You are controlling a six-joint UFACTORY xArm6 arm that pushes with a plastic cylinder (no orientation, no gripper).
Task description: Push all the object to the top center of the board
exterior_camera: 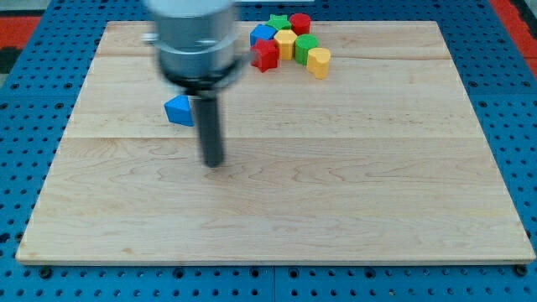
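Hangs upright over the view's left-centre, straight dark rod (blurred silver-grey housing above), my tip (215, 164) touching down.

Blurred grey cylindrical arm head, dark band, straight dark rod, my tip (215, 164)

Blue pegboard table (33, 101) around a pale wooden board (336, 184).

A light wooden board (336, 184) made of joined planks lies in the middle. Under it is a blue pegboard surface (25, 151) with rows of small holes. A red area (17, 21) shows at the view's top left corner.
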